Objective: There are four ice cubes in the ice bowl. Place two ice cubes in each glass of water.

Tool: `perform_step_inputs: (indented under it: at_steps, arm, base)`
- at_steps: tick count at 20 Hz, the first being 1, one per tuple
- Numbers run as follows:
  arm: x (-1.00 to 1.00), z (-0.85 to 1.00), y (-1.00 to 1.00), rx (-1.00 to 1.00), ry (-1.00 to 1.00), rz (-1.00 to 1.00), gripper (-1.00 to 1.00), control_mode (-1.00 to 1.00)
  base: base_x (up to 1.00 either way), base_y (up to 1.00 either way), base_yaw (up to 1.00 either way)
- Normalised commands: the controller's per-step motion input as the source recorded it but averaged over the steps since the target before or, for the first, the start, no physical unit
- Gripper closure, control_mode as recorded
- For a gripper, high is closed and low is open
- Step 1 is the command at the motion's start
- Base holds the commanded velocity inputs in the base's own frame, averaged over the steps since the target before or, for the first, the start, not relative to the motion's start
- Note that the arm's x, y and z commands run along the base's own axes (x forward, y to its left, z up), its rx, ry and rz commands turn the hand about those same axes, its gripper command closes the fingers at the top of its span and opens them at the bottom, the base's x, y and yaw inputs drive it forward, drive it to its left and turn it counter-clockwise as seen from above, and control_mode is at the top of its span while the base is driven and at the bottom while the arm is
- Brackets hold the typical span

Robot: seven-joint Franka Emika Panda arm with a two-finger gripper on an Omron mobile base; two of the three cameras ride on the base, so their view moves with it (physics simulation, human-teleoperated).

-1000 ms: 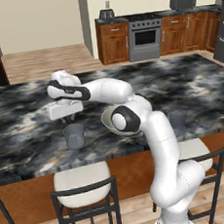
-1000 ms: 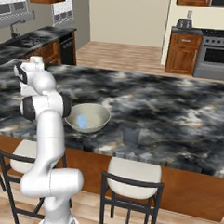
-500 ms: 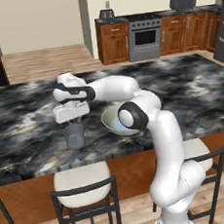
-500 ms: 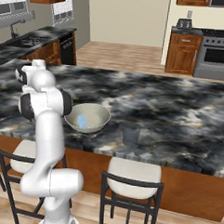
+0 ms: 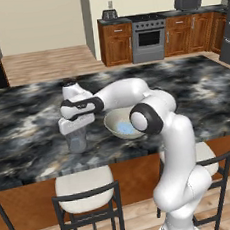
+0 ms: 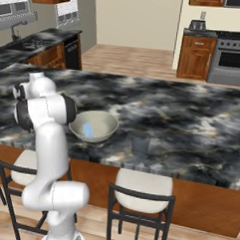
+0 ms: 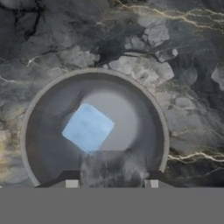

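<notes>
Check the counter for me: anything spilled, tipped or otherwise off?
Nothing stands out. The glass stands upright under the end effector with one ice cube inside. The bowl sits level beside it, and the counter shows no spill.

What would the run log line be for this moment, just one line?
gripper: shut on ice cube, directly over glass of water | one ice cube in that glass | ice bowl: beside glass | second glass: untouched

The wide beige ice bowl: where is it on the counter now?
The wide beige ice bowl sits near the front edge of the dark marble counter, beside the robot's white arm; in the left base view the small grey translucent glass stands just to its left.
</notes>
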Motion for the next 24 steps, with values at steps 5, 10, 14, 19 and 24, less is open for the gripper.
perform_step_inputs:
  at_steps: [5, 10, 14, 19, 24]
  arm:
    - [0.0, 0.0, 0.0, 0.03, -0.13, 0.0, 1.0, -1.0]
    - [0.01, 0.0, 0.0, 0.03, -0.05, 0.0, 1.0, -1.0]
    - [0.11, 0.0, 0.0, 0.03, -0.01, 0.0, 1.0, -1.0]
    - [0.23, 0.01, 0.02, 0.03, 0.0, 0.0, 1.0, -1.0]
    - [0.2, 0.01, 0.14, 0.0, 0.0, 0.0, 1.0, -1.0]
  base:
    - [0.0, 0.0, 0.0]
    - [0.0, 0.0, 0.0]
    - [0.0, 0.0, 0.0]
    - [0.0, 0.0, 0.0]
    - [0.0, 0.0, 0.0]
